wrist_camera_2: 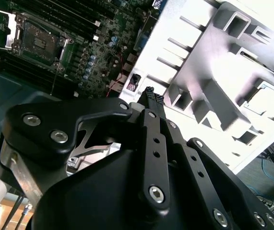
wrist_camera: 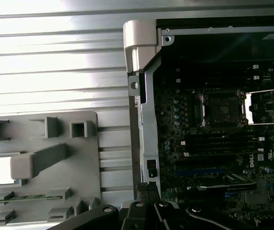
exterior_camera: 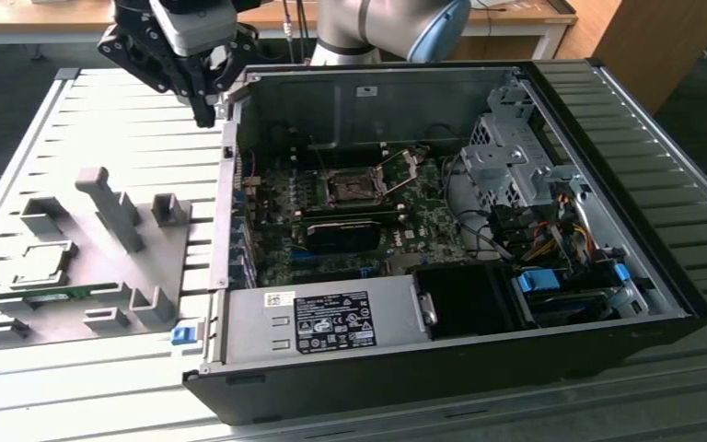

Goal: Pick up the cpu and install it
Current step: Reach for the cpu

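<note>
Exterior view: everything sits on a ribbed metal desk (exterior_camera: 108, 138). Behind it there's a wooden table (exterior_camera: 34, 23) along the top edge and a wooden cabinet (exterior_camera: 648, 46) in the upper right corner.

On the left is a grey parts tray (exterior_camera: 163, 267) with a bunch of upright posts and slots. The cpu (exterior_camera: 44, 261) lies flat in a square pocket at the tray's left side, lower left of the frame. A green memory stick (exterior_camera: 56, 295) lies just below it.

The claw (exterior_camera: 206, 115) hangs in the upper left, above the desk and right beside the corner of the computer case (exterior_camera: 630, 166). In the second wrist view its fingers are pressed together with nothing between them. It's well apart from the cpu.

The case lies open on its side, filling the middle and right. Inside there's the motherboard (exterior_camera: 427, 230), with the socket (exterior_camera: 353, 189) near the centre, its metal frame flipped up and its dark middle showing. The power supply (exterior_camera: 317, 322) runs along the bottom, a metal drive cage (exterior_camera: 507, 152) sits upper right, and below that is a tangle of coloured cables (exterior_camera: 550, 235).
</note>
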Controlling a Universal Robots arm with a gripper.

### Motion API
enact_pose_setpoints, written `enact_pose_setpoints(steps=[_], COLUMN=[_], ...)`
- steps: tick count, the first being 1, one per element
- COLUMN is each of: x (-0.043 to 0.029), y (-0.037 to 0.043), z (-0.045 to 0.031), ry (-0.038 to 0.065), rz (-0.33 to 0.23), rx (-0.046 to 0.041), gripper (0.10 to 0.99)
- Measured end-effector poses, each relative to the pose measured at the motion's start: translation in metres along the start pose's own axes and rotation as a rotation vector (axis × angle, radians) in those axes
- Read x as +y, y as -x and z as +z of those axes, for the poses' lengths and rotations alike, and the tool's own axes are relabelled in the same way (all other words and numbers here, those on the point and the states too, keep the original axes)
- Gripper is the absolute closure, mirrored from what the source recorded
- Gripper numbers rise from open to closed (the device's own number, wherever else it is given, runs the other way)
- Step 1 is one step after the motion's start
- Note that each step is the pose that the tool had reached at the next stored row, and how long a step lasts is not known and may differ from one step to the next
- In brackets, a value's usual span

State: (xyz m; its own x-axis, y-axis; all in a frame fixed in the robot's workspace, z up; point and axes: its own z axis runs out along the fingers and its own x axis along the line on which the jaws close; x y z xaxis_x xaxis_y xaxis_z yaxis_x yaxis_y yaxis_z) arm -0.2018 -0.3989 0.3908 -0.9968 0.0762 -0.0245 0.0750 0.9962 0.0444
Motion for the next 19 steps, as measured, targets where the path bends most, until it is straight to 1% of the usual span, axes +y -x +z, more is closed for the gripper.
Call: enact_pose_setpoints(steps=[19], x=[-0.0008], y=[-0.0106], z=[0.0001], ry=[0.0], rz=[0.0], rx=[0.0], gripper=[0.98])
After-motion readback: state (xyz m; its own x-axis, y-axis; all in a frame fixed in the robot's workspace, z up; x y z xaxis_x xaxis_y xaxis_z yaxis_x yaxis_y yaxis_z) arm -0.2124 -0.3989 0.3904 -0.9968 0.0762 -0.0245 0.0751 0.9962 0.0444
